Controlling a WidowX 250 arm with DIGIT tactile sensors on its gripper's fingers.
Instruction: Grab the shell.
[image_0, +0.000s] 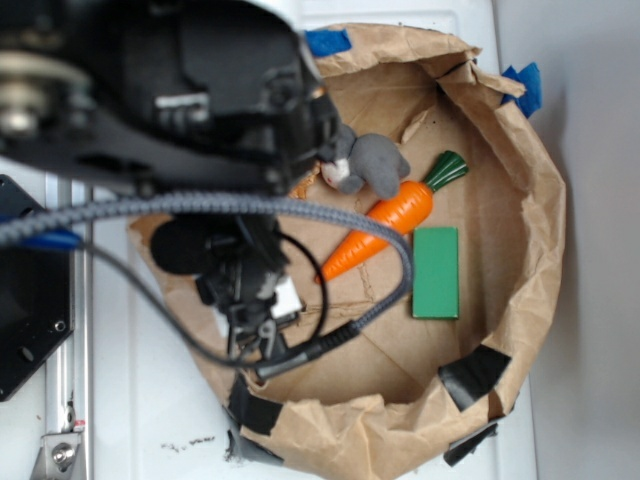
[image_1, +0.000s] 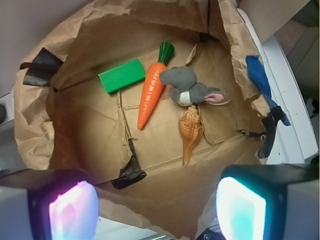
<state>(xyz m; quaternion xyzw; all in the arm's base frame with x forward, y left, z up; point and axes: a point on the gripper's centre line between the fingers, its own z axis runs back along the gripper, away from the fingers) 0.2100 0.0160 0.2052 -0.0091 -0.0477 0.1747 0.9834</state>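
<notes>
The shell (image_1: 190, 131) is a glossy orange-tan ribbed spiral lying on the floor of the paper bag, with its long point aimed toward my gripper. Its wide end touches a grey toy mouse (image_1: 187, 86). My gripper (image_1: 157, 210) is open over the bag's near rim, well short of the shell, and nothing sits between its glowing pads (image_1: 73, 210). In the exterior view the arm and gripper (image_0: 252, 305) hang over the bag's left side and hide the shell.
A bright-orange toy carrot (image_1: 151, 93) (image_0: 380, 225) lies left of the shell, with a green block (image_1: 121, 75) (image_0: 435, 272) beyond it. The crumpled brown bag walls (image_1: 30, 125) (image_0: 545, 210) ring everything, patched with black tape (image_1: 131, 172) and blue tape (image_1: 259, 75).
</notes>
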